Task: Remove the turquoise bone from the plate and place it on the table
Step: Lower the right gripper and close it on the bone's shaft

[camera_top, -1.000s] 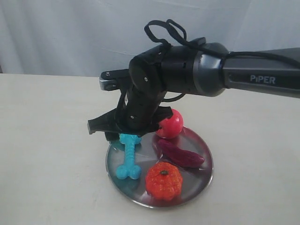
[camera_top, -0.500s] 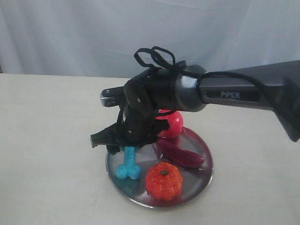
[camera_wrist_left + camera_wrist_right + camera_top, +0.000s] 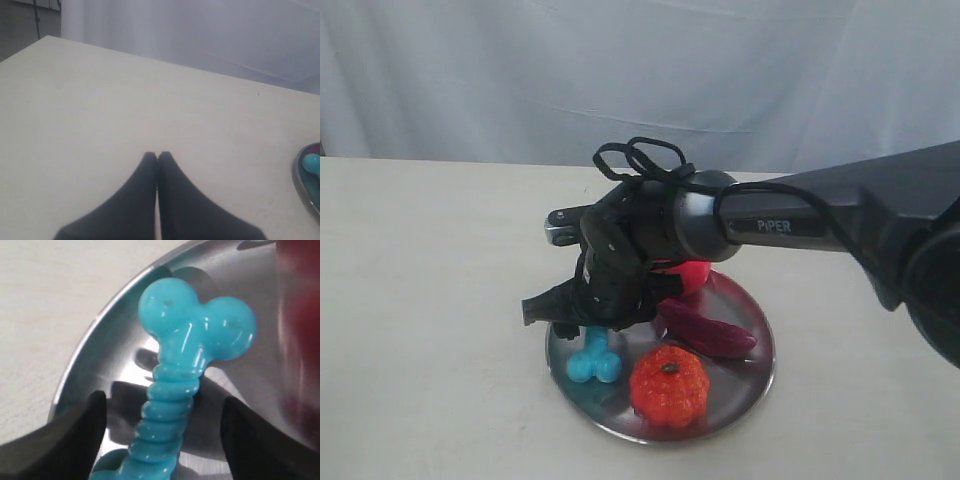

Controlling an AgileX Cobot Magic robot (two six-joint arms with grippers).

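Observation:
The turquoise bone (image 3: pixel 592 358) lies on the left part of the silver plate (image 3: pixel 740 385), which rests on the off-white table (image 3: pixel 420 300). In the exterior view only its near knobbed end shows; the arm covers the rest. My right gripper (image 3: pixel 590 322) is low over the bone's ridged shaft. The right wrist view shows that gripper (image 3: pixel 162 415) open, one dark finger on each side of the bone (image 3: pixel 185 355), not touching it. My left gripper (image 3: pixel 158 155) is shut and empty above bare table, with the plate (image 3: pixel 300 187) and a bone end (image 3: pixel 312 162) at the view's edge.
On the plate also lie an orange pumpkin toy (image 3: pixel 669 386), a dark purple eggplant toy (image 3: pixel 705 332) and a red ball (image 3: pixel 692 275) partly behind the arm. A pale curtain hangs behind the table.
The right arm has come down and toward the near side of the plate, so its open gripper now straddles the bone's shaft and hides more of the bone. The bone itself has not moved.

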